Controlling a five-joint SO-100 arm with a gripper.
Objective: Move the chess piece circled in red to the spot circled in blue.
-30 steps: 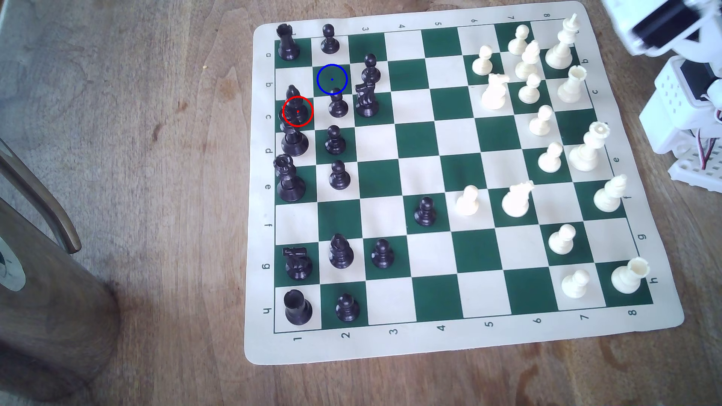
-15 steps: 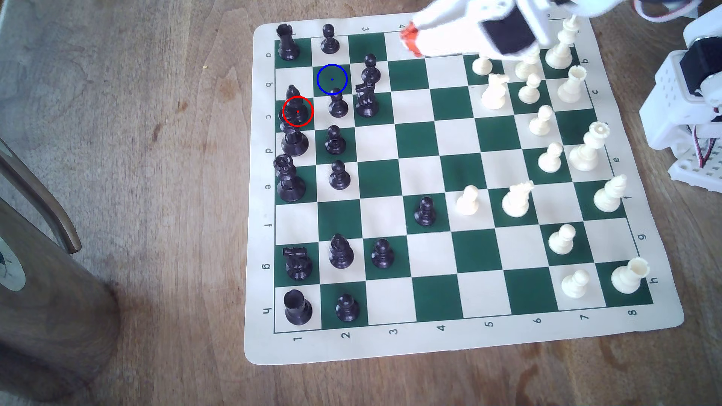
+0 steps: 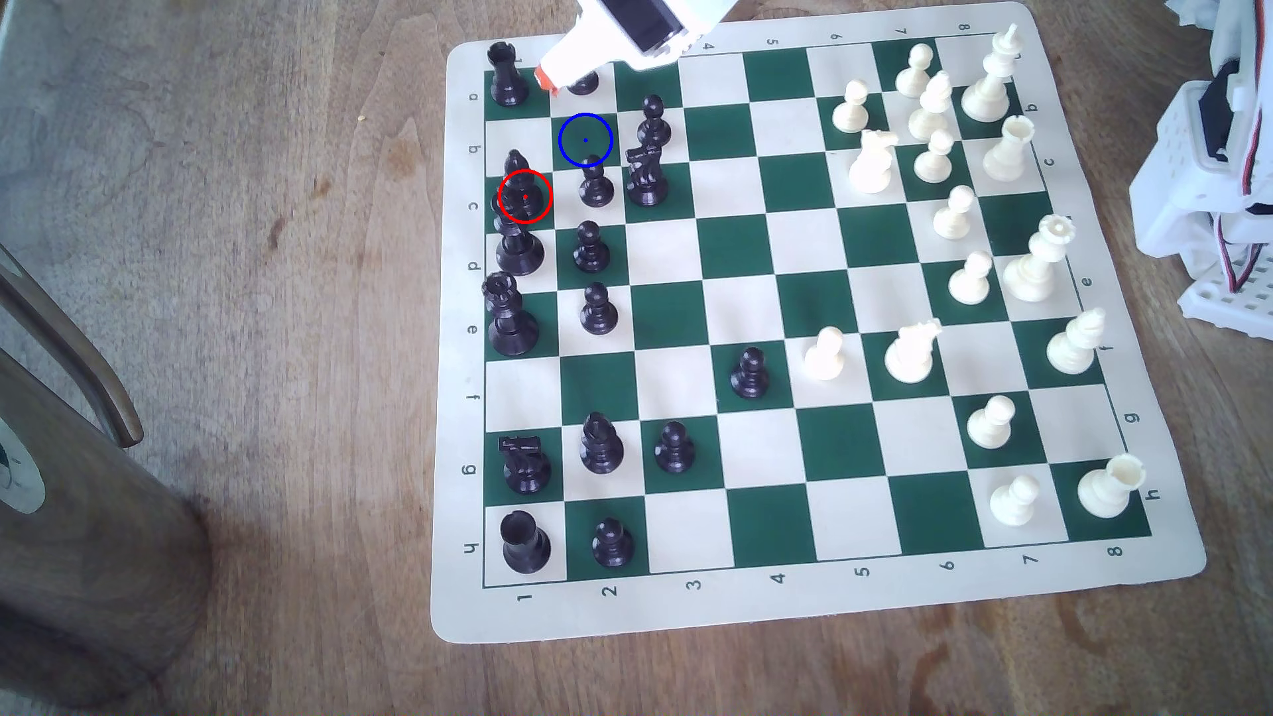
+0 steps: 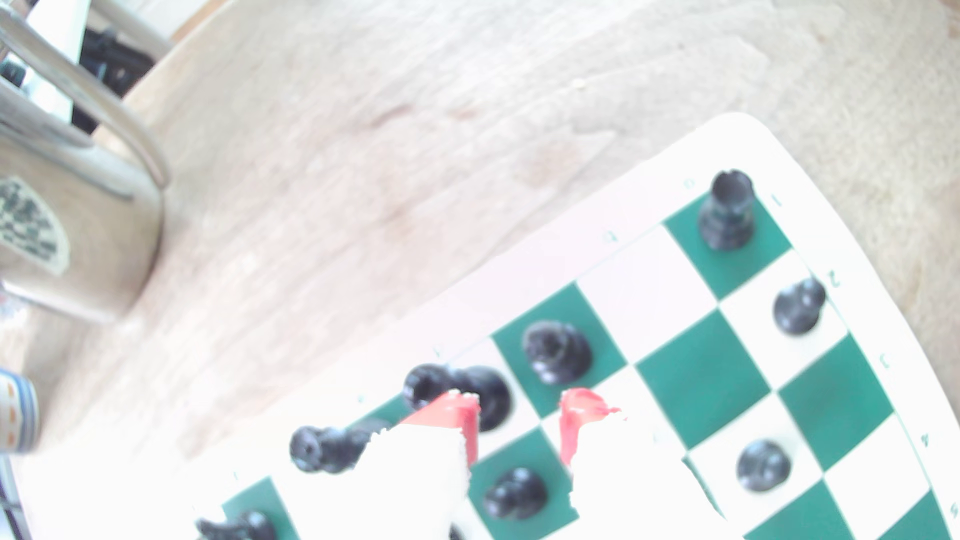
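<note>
Chess mat [image 3: 454,413] edges: letters a–h, numerals 1–8 (dark print).

Arm: white printed plastic throughout. Pincer [image 3: 551,79] is white with orange-red tips; in the wrist view the pincer [image 4: 517,423] shows two white fingers, each with a red pad on its inner face, edges rough and grainy. A black rectangular servo block [image 3: 644,24] is set into the white shell behind the pincer. Base [image 3: 1202,158] at the exterior view's right: white housings, one panel with a grid of small holes, a black servo inset, red, white and dark cables looping down.
</note>
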